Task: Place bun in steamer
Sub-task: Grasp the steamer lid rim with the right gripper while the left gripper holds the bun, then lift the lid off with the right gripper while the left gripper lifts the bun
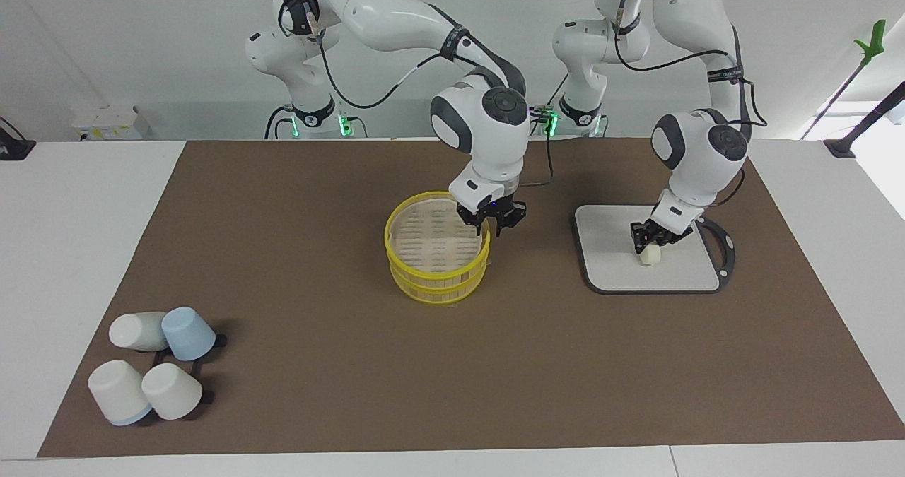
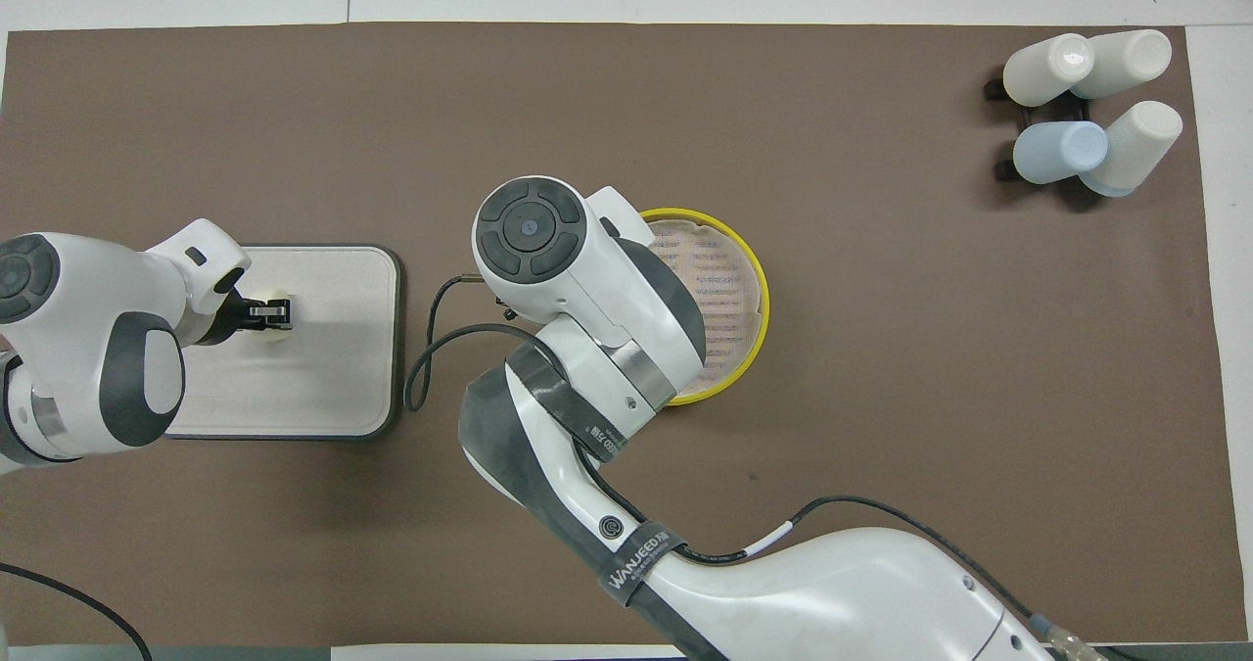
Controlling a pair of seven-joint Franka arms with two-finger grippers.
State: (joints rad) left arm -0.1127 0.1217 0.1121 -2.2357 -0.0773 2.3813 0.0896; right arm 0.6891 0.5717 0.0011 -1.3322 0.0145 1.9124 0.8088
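Cream-white and small, the bun (image 1: 650,254) lies on the grey cutting board (image 1: 615,268) toward the left arm's end of the table, well apart from the steamer (image 1: 437,258). The left gripper (image 1: 654,240) is down at the bun, its dark fingers standing on either side of it; in the overhead view they bracket it closely, but whether they already press on the dough cannot be told.

The right gripper (image 1: 493,219) hangs at the steamer's yellow rim, on the side nearest the cutting board. Whether it grips the rim or merely sits beside it cannot be told. The steamer's slatted inside looks bare, so the bun has not yet been placed.

The risks from here look plain. The dough is likely soft and rounded, so a hard pinch could squash it, while a loose or off-centre one could let it roll out as it is lifted. The right arm also crowds the steamer, so a carry from the board might clip that arm. A low carry might instead knock the rim and shift the basket.

Four upturned cups (image 1: 152,371) sit together toward the right arm's end, out of the way.
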